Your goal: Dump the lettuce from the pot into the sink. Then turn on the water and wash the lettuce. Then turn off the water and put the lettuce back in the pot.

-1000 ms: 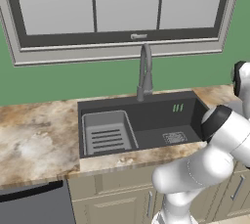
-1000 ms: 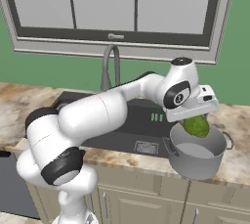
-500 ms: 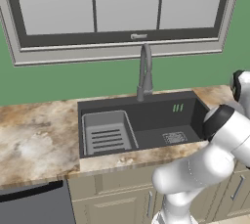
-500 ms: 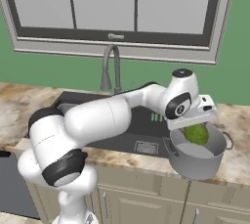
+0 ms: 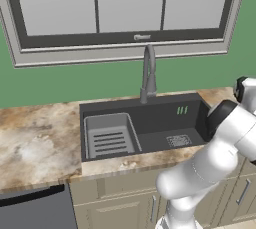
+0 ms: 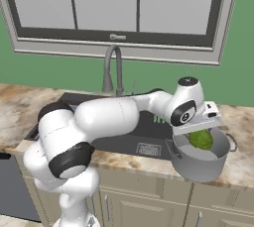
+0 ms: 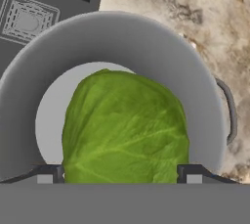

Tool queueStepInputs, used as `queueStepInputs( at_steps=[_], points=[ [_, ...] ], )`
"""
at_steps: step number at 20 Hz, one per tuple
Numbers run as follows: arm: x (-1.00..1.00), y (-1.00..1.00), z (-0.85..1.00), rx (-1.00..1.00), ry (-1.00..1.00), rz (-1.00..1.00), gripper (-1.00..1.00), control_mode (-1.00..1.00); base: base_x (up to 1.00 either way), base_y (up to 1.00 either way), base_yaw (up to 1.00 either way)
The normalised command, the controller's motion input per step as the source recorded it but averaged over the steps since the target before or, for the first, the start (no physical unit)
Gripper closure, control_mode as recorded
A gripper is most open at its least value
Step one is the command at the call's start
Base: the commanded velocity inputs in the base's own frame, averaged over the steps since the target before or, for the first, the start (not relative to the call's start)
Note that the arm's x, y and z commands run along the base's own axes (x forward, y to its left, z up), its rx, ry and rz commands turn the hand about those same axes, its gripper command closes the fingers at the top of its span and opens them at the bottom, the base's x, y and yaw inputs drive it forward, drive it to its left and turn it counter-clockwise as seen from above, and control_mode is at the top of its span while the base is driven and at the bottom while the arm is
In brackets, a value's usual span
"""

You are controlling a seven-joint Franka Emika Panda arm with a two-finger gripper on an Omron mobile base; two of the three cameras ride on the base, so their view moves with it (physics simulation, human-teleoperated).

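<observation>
— Holding anything, are you?

— Yes. My gripper (image 7: 119, 173) has the lettuce (image 7: 126, 127) between its two fingertips (image 7: 45, 173), one on each side of the green head, jaws spread about as wide as the head itself and closed against it.

— Where is it, then?

— Inside the mouth of the pot (image 6: 199, 159). From my hand I look straight down: grey wall all round, pale bottom showing past the leaves. Whether the lettuce touches the bottom, I cannot tell.

— And the pot?

— It stands on the marbled counter (image 6: 241, 123), just to the right of the sink (image 5: 150, 123), its dark looped handle (image 7: 230, 112) on the far side from the basin.

— The sink?

— The drain grate (image 7: 27, 20) shows, a slotted rack (image 5: 108, 135) sits at its left end, and the faucet (image 6: 110, 70) stands behind.
</observation>
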Motion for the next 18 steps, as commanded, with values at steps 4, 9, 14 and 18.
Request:
queueStepInputs(
  at_steps=[4, 9, 14, 18],
  points=[
    [0.17, -0.15, -0.20, 0.04, 0.00, 0.00, 1.00, -1.00, 0.00, 0.00, 0.00],
    [0.21, -0.17, -0.18, 0.05, 0.00, 0.00, 1.00, -1.00, 0.00, 0.00, 0.00],
    [0.19, -0.16, -0.18, 0.04, 0.00, 0.00, 1.00, -1.00, 0.00, 0.00, 0.00],
    [0.00, -0.01, 0.00, 0.02, 0.00, -0.02, -1.00, -1.00, 0.00, 0.00, 0.00]
  ],
)
